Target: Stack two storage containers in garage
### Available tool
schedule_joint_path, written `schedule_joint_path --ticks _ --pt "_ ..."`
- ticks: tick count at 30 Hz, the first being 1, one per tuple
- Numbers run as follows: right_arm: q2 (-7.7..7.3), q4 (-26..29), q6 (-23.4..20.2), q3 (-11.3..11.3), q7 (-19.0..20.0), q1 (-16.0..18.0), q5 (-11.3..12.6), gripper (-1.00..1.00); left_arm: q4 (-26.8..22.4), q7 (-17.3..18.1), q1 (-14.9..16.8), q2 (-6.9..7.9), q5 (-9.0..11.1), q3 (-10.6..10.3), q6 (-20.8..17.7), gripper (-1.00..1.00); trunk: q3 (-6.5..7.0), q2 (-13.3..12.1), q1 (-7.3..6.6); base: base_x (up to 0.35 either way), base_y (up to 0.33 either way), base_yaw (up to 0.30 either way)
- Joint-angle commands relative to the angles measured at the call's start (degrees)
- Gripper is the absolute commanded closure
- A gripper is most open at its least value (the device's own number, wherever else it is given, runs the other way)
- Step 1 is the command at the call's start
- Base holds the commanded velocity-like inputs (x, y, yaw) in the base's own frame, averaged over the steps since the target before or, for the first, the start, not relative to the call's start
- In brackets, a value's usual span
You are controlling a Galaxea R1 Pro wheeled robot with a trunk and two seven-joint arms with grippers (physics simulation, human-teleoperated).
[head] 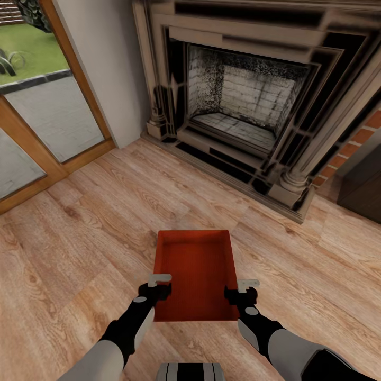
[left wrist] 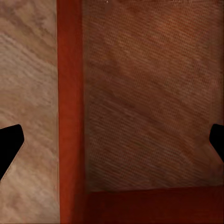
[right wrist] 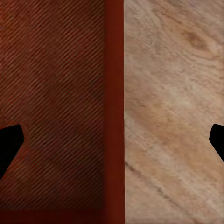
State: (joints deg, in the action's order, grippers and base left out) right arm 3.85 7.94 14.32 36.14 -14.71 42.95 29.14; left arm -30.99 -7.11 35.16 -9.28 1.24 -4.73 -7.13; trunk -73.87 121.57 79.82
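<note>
One orange-red box (head: 197, 275) sits on the light wood floor (head: 79, 248), right in front of the robot at 12 o'clock. It has thin walls and no lid, and nothing is inside it. A fireplace (head: 248, 100) stands further off at about 1 o'clock, and a glass door (head: 42, 106) is at 10 o'clock.

Both arms reach down to the box, one on each long side. The left gripper (head: 156, 288) is over the left wall, and the right gripper (head: 241, 292) is over the right wall. In the left wrist view the wall (left wrist: 70, 112) runs between the two dark fingertips (left wrist: 9, 147), and they are spread wide, not touching it. In the right wrist view the other wall (right wrist: 113, 112) also runs between wide-apart fingertips (right wrist: 8, 144). So both grippers are open and nothing is held yet.

The box looks light and stiff, but its walls are thin and smooth. They may slip if pinched softly. A good way is probably to pinch both long walls near the middle, at the same time, so the box stays level when it goes up.
</note>
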Motion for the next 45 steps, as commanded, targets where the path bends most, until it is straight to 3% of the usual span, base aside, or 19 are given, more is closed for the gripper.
schedule_joint_path --ticks 1,7,10,27,36,45 --pt "0.03 0.0 0.2 0.5 -0.2 0.0 0.5 -1.00 -0.3 -0.5 0.0 0.04 0.2 -0.3 -0.3 -1.00 -0.03 0.0 -0.01 0.000 0.000 0.000" --pt "0.17 0.0 0.2 0.5 -0.2 0.0 0.5 -1.00 -0.3 -6.0 0.0 0.06 0.8 0.1 -0.2 -1.00 -0.03 0.0 -0.01 0.000 0.000 0.000" --pt "0.19 0.0 0.2 0.5 -0.2 0.0 0.5 -1.00 -0.2 -6.9 0.0 0.05 0.9 0.1 -0.1 -1.00 -0.03 0.0 -0.01 0.000 0.000 0.000" --pt "0.28 -1.1 0.2 0.6 -0.2 0.0 0.4 -1.00 -1.0 -7.4 0.0 0.14 0.8 0.0 0.0 -1.00 -0.03 0.0 -0.01 0.000 0.000 0.000" --pt "0.35 -1.1 0.2 0.6 -0.2 0.0 0.3 -1.00 -1.0 -7.5 0.0 0.25 0.7 -0.2 0.0 -1.00 -1.65 3.6 1.97 0.000 0.000 0.000" --pt "0.46 -1.0 0.2 0.7 -0.2 0.0 0.2 -1.00 -0.9 -7.5 0.0 0.40 0.7 -0.2 0.0 -1.00 -1.65 3.6 1.97 0.000 0.000 0.000"
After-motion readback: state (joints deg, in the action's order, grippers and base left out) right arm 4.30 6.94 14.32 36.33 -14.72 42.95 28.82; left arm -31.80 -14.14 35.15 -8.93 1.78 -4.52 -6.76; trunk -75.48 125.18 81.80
